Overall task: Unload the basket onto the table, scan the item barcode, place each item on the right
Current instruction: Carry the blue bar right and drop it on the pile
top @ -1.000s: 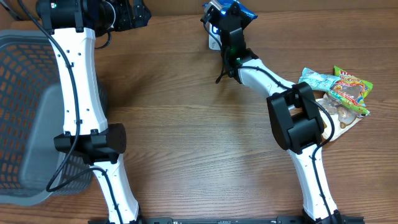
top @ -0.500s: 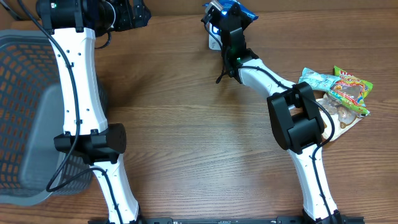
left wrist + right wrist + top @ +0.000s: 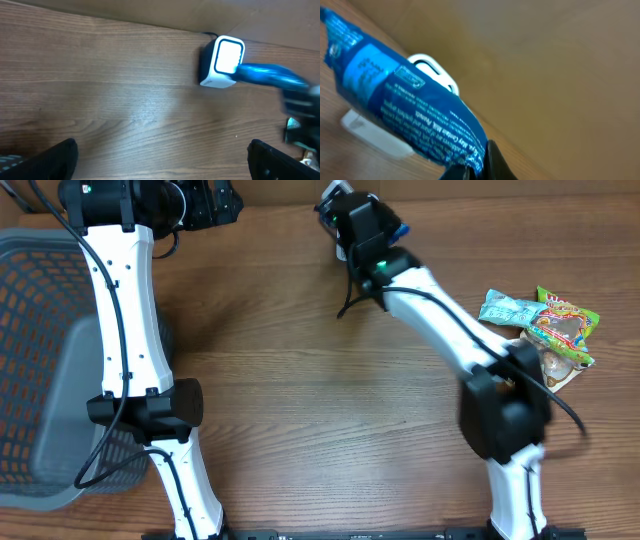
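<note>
Brown wood grain covers the desk [image 3: 300, 380] in the overhead view. A grey mesh basket [image 3: 40, 330] sits at 9 o'clock, partly under the left arm. The left pincer [image 3: 222, 202] is up at 11 o'clock, well apart from everything else. The right arm reaches to 12 o'clock, where the right pincer [image 3: 365, 220] hides most of the blue packet [image 3: 397, 227] (only a sliver of blue shows on its 3 o'clock side). A heap of snacks [image 3: 545, 325] lies at 3 o'clock, near the right arm.

From the left wrist, the desk runs up to a tan wall. The left pincer's fingers [image 3: 60, 160] sit at 7 and 5 o'clock, wide apart, with bare wood between them. A white scanner [image 3: 222, 62] stands at 1 o'clock with its window lit. The packet comes in from 3 o'clock and its end meets the scanner's right edge; whether it touches or hangs just in front, I cannot tell. The right pincer behind it is a dark blur.

From the right wrist, the packet slants from 10 o'clock down to 6 o'clock, its white print toward the camera. Its lower end is clamped in the right pincer, whose dark fingers [image 3: 492, 160] are drawn together on it. The scanner peeks out behind the packet at 11 and 8 o'clock. Plain tan wall fills the right half.
</note>
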Tool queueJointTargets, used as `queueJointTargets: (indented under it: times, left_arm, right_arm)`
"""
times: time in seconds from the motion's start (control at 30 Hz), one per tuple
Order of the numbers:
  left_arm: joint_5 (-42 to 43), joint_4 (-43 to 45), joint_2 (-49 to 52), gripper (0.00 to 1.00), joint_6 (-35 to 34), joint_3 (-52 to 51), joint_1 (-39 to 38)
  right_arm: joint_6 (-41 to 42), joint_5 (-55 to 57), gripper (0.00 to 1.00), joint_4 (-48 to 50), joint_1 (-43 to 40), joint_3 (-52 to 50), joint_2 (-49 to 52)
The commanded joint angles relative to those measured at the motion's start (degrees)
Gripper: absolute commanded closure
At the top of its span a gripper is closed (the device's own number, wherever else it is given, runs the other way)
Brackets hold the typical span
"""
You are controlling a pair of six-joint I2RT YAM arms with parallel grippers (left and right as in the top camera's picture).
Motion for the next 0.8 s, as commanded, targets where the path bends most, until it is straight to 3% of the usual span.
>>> queueJointTargets:
  times: [0.0, 0.1, 0.2, 0.43, 0.57, 0.6, 0.63, 0.77]
  left_arm:
    - [0.37, 0.11, -0.87, 0.00, -0.35, 0.81, -0.07]
    - [0.39, 0.13, -0.87, 0.00, -0.35, 0.81, -0.07]
    - [0.37, 0.13, -0.87, 0.00, -0.35, 0.81, -0.09]
    - [0.37, 0.13, -0.87, 0.00, -0.35, 0.81, -0.07]
    - [0.37, 0.11, -0.87, 0.00, -0.35, 0.81, -0.07]
    - [0.39, 0.11, -0.87, 0.00, -0.33, 0.81, -0.07]
    - [0.39, 0.11, -0.87, 0.00, -0.33, 0.81, -0.07]
    - [0.37, 0.11, -0.87, 0.00, -0.35, 0.81, -0.07]
  right_arm:
    - [25.20, -3.45, 0.96, -11.82, -5.53, 1.14, -12.92]
    - [34.80, -11.08, 0.96, -28.89, -13.79, 1.14, -16.50]
    - [40.28, -13.42, 0.96, -40.04, -22.29, 0.35, -16.33]
    - [39.36, -27.23, 0.96, -39.93, -38.34, -14.01, -16.28]
    - [39.39, -28.44, 0.91, -40.19, -41.33, -19.69, -16.28]
    - [39.39, -28.46, 0.81, -40.48, -41.62, -20.02, -16.28]
    - [39.45, -28.50, 0.00, -41.09, -41.99, -20.13, -16.28]
    - [39.21, -33.51, 0.00, -45.94, -42.93, -17.20, -17.66]
